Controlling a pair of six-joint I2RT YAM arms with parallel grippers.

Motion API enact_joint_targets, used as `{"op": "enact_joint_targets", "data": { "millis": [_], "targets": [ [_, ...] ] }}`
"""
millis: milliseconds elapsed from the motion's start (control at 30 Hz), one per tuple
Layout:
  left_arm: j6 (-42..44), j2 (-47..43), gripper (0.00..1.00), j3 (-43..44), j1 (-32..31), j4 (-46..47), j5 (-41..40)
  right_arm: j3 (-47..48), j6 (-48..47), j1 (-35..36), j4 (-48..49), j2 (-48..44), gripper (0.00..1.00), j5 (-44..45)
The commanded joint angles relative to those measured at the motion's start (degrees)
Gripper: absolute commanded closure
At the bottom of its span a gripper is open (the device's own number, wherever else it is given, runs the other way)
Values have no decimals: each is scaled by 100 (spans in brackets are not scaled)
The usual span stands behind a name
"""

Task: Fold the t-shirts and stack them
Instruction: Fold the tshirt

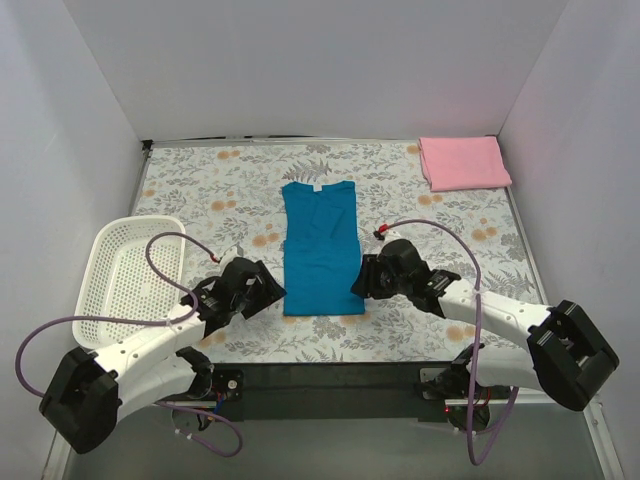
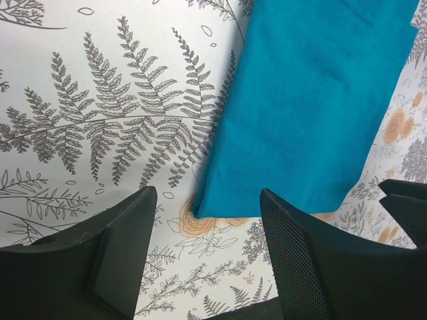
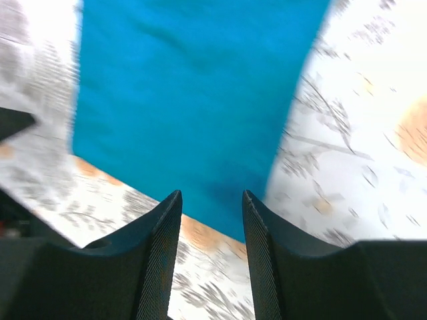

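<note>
Left end effector (image 2: pixel 207 193) and right end effector (image 3: pixel 211 195) gape empty (teal t-shirt (image 1: pixel 320 250) between them).

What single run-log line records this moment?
teal shirt: folded lengthwise, centre; pink shirt: folded, far right; left gripper: open, empty; right gripper: open, empty

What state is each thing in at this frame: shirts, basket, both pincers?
Teal shirt: folded into a long strip, flat mid-table.
Pink shirt: folded, at the far right corner.
Basket: upright, no cloth inside.
Left pincer: open, at the teal shirt's near left corner, holding nothing.
Right pincer: open, at its near right corner, holding nothing.
</note>
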Motion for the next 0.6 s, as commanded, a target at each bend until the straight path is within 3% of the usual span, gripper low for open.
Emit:
{"op": "enact_joint_targets", "data": {
  "millis": [0,567],
  "targets": [
    [162,153,38,308,-93,-213,-71,438,-401,234,-1927,26,51,1133],
    [197,794,38,774,-497,-600,-317,1476,-428,1025,-2579,1319,50,1362]
  ]
}}
